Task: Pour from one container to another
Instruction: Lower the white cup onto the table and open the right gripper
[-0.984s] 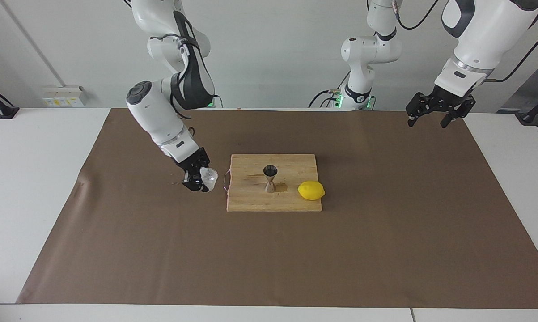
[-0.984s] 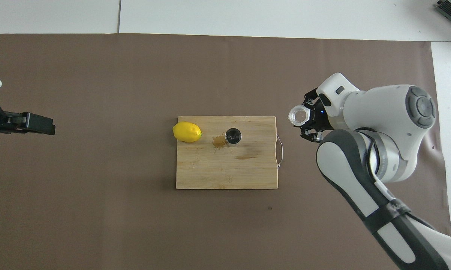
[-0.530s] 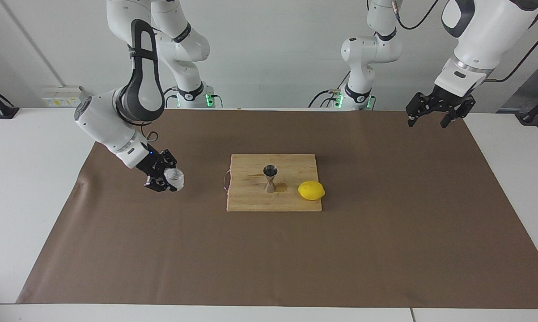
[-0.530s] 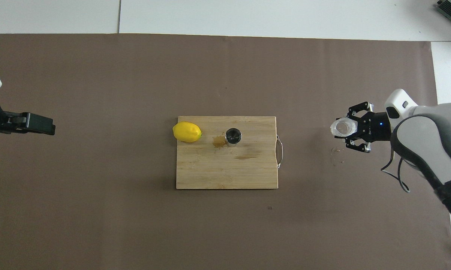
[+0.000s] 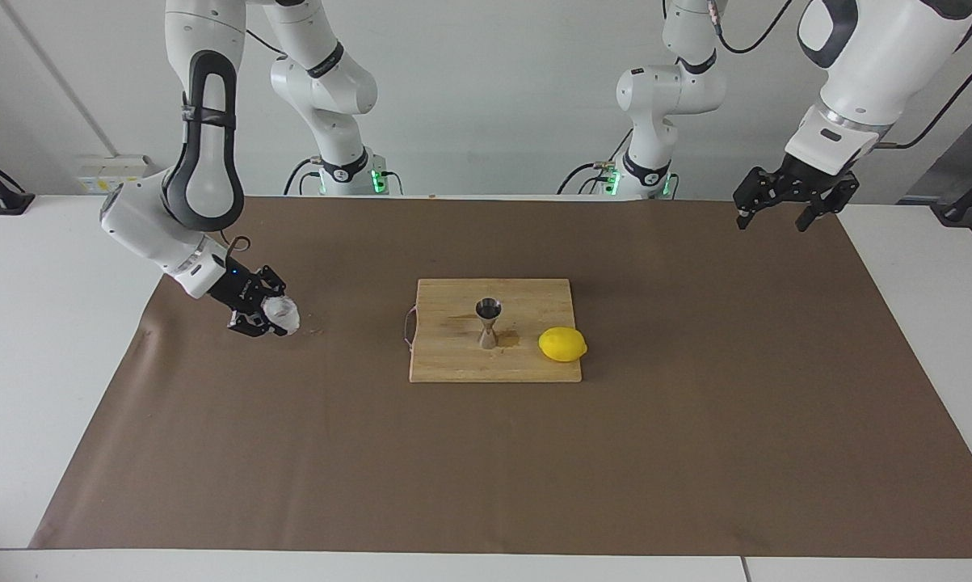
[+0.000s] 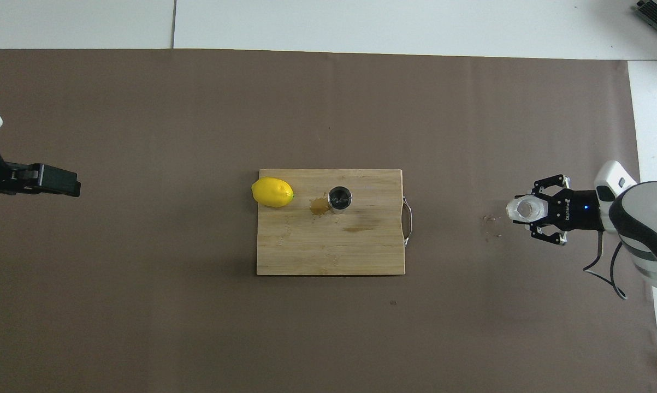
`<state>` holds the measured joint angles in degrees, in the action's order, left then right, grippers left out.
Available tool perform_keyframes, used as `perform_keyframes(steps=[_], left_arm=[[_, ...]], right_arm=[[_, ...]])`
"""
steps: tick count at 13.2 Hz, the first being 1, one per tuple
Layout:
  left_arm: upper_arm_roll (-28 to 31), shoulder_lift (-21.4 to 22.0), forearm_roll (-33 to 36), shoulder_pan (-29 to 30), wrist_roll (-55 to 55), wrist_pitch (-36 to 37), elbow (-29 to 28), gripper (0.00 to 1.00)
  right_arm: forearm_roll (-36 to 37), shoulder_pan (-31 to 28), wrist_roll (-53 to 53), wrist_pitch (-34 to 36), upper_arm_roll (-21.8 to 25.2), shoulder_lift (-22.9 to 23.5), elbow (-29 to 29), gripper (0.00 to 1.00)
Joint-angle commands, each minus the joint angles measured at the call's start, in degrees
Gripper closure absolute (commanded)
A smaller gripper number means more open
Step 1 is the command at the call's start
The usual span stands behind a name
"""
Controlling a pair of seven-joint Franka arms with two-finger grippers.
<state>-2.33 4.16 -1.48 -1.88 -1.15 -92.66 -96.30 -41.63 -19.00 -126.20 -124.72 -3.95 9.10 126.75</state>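
r hand grips glass cup; l fingertips in view, arm cut off.

Right hand carried glass cup away from board, toward right arm's table end.

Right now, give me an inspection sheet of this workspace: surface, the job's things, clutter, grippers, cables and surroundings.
Surface: brown mat over a white table; wet patch on the cutting board beside the jigger.
Job's things: glass cup held in the right gripper, low over the mat toward the right arm's end; steel jigger upright on the board.
Clutter: lemon on the board beside the jigger.
Grippers: right gripper shut on the cup; left gripper open, waiting over the mat's edge at the left arm's end.
Cables: black cables along both arms and at the bases.
Surroundings: white wall, socket box.
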Motion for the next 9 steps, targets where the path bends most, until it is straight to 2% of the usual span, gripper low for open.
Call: perform_keyframes(steps=[1, 2, 5, 6, 7, 9], left_arm=[[-0.22, 0.41, 0.87, 0.21, 0.62, -0.06, -0.64, 0.0], [-0.22, 0.41, 0.87, 0.21, 0.62, -0.06, -0.64, 0.0], [-0.22, 0.41, 0.95, 0.21, 0.62, -0.06, -0.64, 0.0], [-0.22, 0.41, 0.87, 0.21, 0.71, -0.06, -0.64, 0.0], [-0.22, 0.41, 0.95, 0.21, 0.63, -0.06, -0.64, 0.0], [-0.22, 0.41, 0.87, 0.21, 0.62, -0.06, -0.64, 0.0]], right_arm=[[-4.06, -3.23, -5.63, 1.32, -0.8, 3.54, 0.43, 1.0], [-5.29, -3.85, -7.2, 2.02, -0.8, 5.21, 0.51, 1.0], [-5.91, -3.86, -8.89, 2.38, -0.8, 5.32, 0.34, 1.0], [-6.18, -3.86, -8.63, 2.72, -0.8, 5.32, 0.25, 0.6], [-6.61, -3.86, -8.54, 2.82, -0.8, 5.23, 0.08, 0.01], [-6.79, -3.94, -7.49, 3.69, -0.62, 4.62, 0.07, 0.0]])
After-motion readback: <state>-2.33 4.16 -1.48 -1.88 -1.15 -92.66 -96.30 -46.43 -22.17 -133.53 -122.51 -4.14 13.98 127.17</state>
